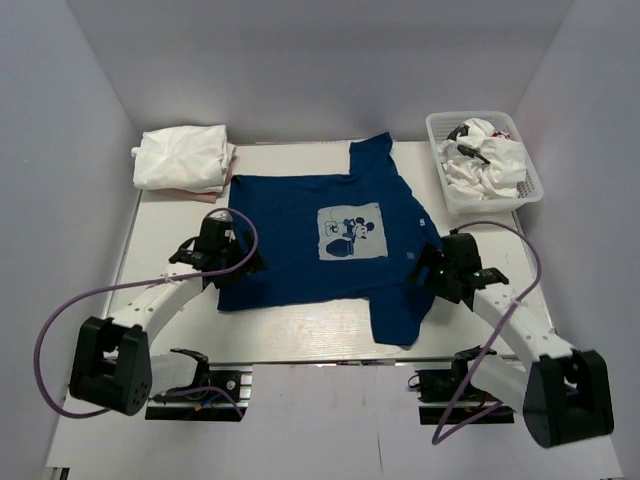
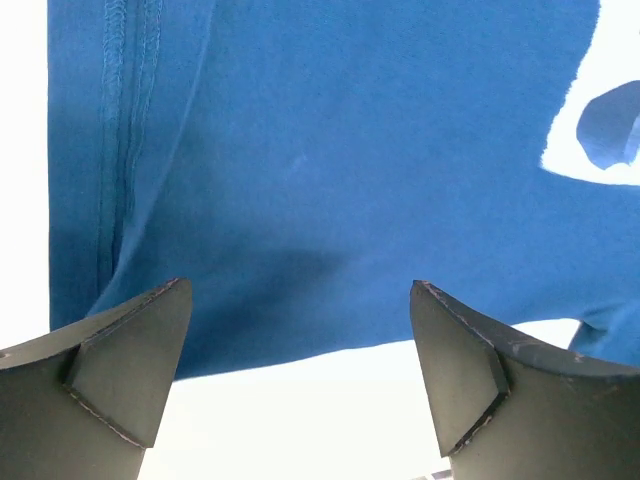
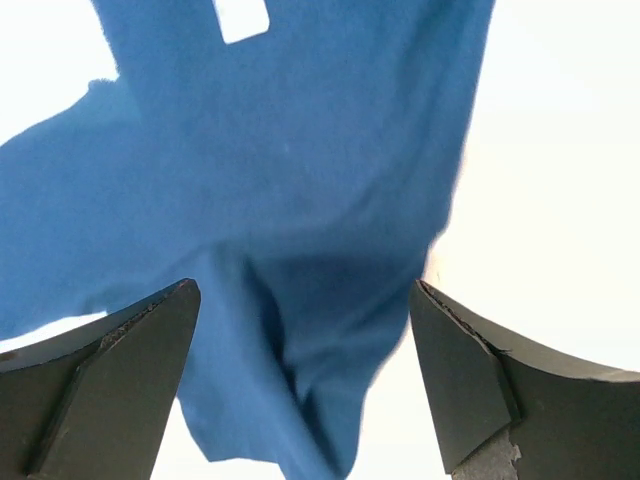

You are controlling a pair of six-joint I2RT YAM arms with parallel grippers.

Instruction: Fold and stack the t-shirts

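Nearest to the top camera stand the two arm bases (image 1: 110, 365) at the near edge of the tabletop (image 1: 300, 345). From them both arms reach forward over the navy t-shirt (image 1: 290, 230). It lies spread flat in the middle of the tabletop, with its pale print (image 1: 348, 232) facing up. The shirt is turned sideways: the hem points to the left edge and the collar to the right edge. One sleeve points to the far edge and the other to the near edge.

The left gripper (image 2: 300, 282) hangs over the near corner of the hem, its jaws wide apart and holding nothing. The right gripper (image 3: 302, 283) is spread just as wide and also empty, over the near sleeve, where the cloth has some creases. Whether the fingers already touch the cloth cannot be told.

A pile of folded tees (image 1: 185, 158) waits at the far left corner. Crumpled white tees (image 1: 490, 160) fill the basket (image 1: 437, 150) at the far right corner.

The step in hand seems to be the first fold of the navy shirt. The next move probably asks both grippers to go down and pinch only the near edge of the cloth. They should then carry it together toward the far edge, so that the fold comes straight.
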